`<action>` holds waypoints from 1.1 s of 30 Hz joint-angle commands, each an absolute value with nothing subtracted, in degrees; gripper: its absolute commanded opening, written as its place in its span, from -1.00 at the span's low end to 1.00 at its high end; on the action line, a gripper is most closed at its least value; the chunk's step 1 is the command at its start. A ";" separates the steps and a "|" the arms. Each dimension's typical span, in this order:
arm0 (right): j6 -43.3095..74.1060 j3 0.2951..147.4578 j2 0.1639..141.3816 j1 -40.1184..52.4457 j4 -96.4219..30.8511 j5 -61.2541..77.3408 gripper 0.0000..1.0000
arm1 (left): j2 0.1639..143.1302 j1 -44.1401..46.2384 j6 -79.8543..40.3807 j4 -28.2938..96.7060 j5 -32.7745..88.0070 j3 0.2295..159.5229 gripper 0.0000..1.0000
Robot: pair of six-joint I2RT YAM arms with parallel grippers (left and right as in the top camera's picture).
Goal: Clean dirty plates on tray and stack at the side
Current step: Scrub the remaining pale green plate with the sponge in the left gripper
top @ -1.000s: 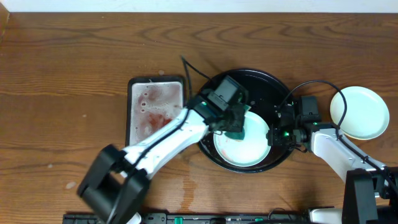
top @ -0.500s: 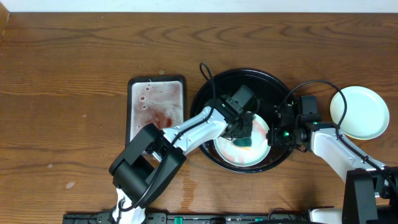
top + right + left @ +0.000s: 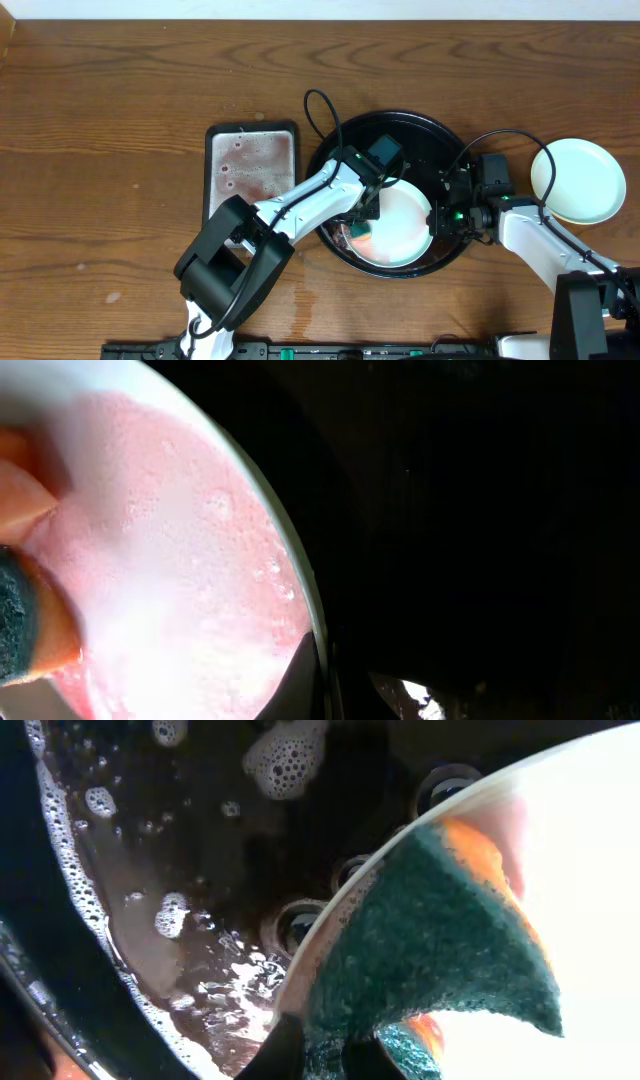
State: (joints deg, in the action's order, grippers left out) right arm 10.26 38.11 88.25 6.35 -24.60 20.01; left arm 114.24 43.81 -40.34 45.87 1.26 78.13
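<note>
The left gripper point(image 3: 320, 1058) is clamped on a green sponge point(image 3: 430, 950), which presses on the left edge of a foamy pink plate point(image 3: 402, 222) in the tray point(image 3: 425, 128). The right gripper point(image 3: 441, 214) pinches that plate's right rim. 1 clean plate point(image 3: 578, 180) sits at the right on the counter point(image 3: 120, 110).

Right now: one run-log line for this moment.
step: scrub | left gripper: shut on sponge, on plate | right gripper: shut on plate rim | plate: in tray, pink suds | second plate: on table, right of tray
</note>
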 commanded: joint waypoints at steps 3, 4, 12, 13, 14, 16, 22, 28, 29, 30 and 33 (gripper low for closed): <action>10.68 37.78 89.47 6.44 -25.32 16.08 -0.97 | 117.67 42.65 -41.23 36.91 3.64 74.00 -0.85; 10.68 37.78 89.47 6.44 -25.34 16.08 -0.98 | 117.67 42.85 -41.23 33.98 7.18 73.63 -0.85; 10.68 37.78 89.47 6.44 -25.30 16.10 -0.98 | 117.75 46.65 -41.25 19.53 24.77 73.28 -0.82; 10.68 37.78 89.47 6.44 -25.28 16.08 -0.98 | 117.75 47.24 -41.25 19.62 24.86 73.28 -0.79; 10.68 37.78 89.47 6.44 -25.28 16.08 -0.98 | 117.78 47.97 -41.23 19.99 24.88 73.25 -0.77; 10.68 37.78 89.47 6.44 -25.28 16.08 -0.97 | 117.78 49.15 -41.21 21.30 24.86 73.23 -0.77; 10.68 37.78 89.47 6.44 -25.30 16.08 -0.98 | 117.78 49.63 -41.25 25.10 24.97 73.23 -0.78; 10.68 37.78 89.47 6.44 -25.26 16.08 -0.98 | 117.73 49.52 -40.77 36.14 19.64 73.25 -0.85; 10.68 37.78 89.47 6.44 -25.21 16.08 -0.97 | 117.67 49.36 -40.80 37.54 16.95 73.25 -0.85; 10.68 37.78 89.47 6.44 -25.19 16.08 -0.98 | 117.64 49.12 -40.82 39.07 13.43 73.25 -0.84; 10.68 37.78 89.47 6.44 -25.30 16.08 -0.98 | 117.47 48.03 -40.82 42.92 1.02 73.67 -0.85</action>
State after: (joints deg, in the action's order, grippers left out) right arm 10.44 38.15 88.33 6.37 -24.93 20.14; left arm 114.91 48.99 -40.49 36.71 17.82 76.69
